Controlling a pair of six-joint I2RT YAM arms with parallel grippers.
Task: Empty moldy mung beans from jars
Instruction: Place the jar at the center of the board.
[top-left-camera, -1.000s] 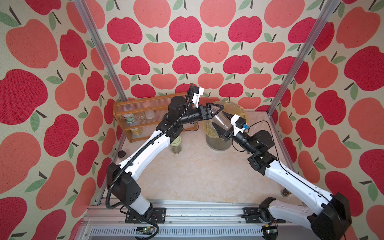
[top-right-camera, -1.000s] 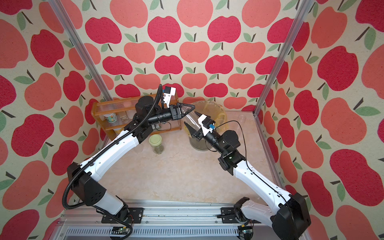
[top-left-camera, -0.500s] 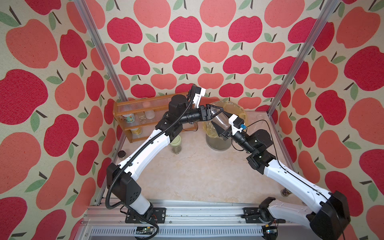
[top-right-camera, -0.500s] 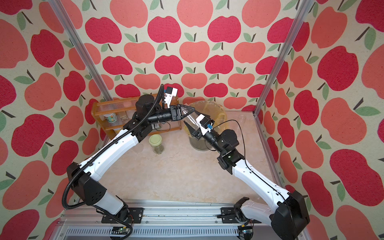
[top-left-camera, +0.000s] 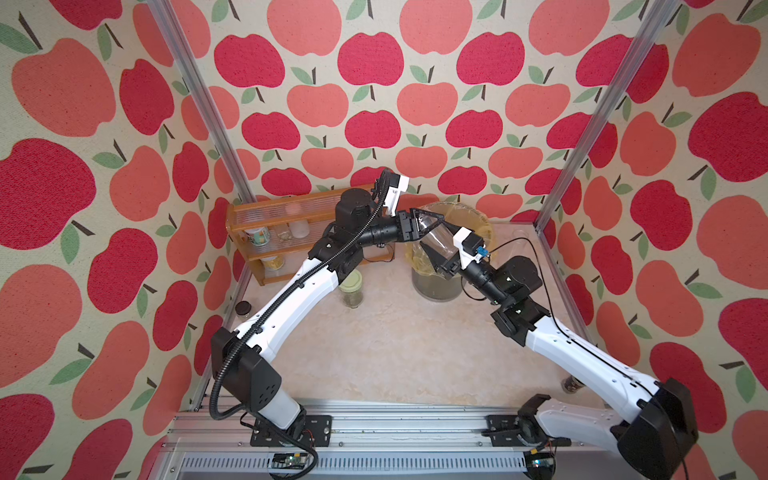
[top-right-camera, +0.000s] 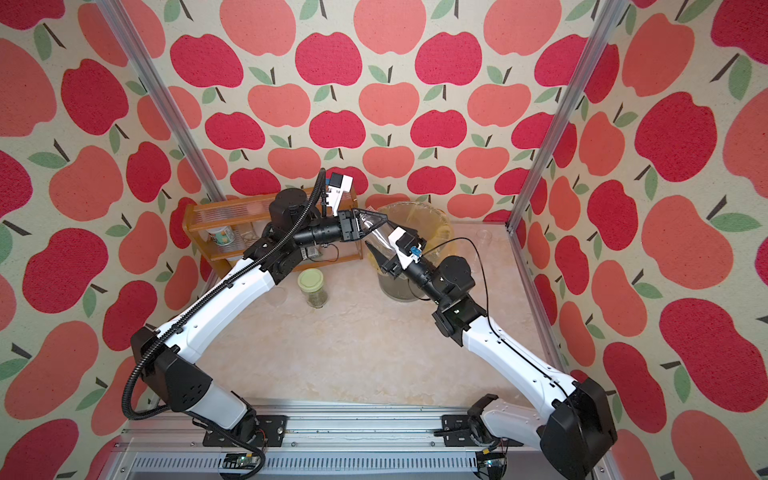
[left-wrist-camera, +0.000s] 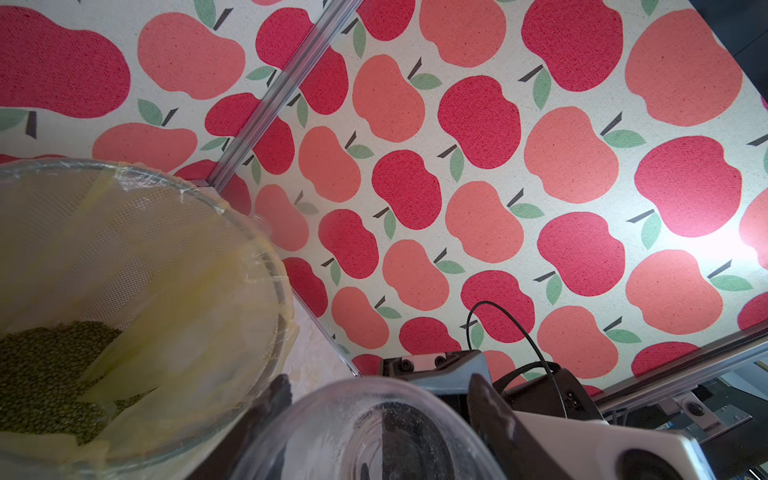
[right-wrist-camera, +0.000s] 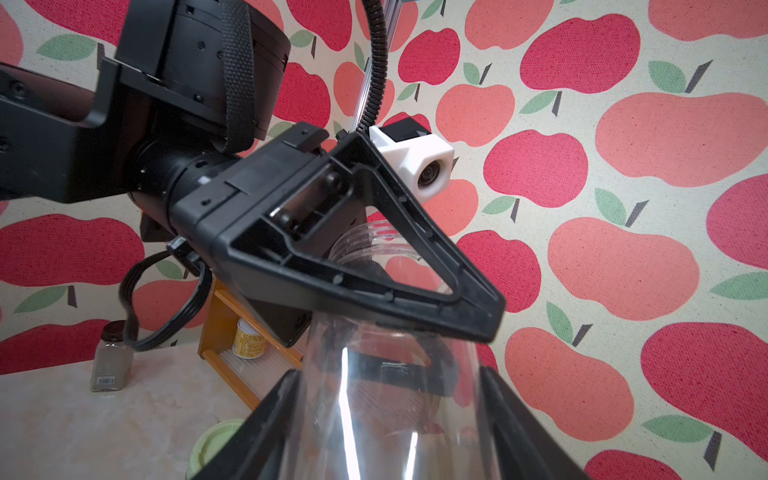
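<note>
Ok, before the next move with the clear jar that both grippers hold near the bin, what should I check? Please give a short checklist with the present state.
1. The left gripper is shut on the clear jar, near its threaded mouth: ok.
2. The right gripper is shut on the same jar: ok.
3. No grains show through its wall: ok.
4. The mung beans lie inside the lined bin: ok.
5. The green-lidded jar is emptied: not ok, lid on, beans inside.
6. No beans spilled on the table: ok, none in sight.

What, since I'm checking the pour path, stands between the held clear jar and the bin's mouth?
Nothing visible: the clear jar, between left gripper and right gripper, hangs at the open lined bin.
</note>
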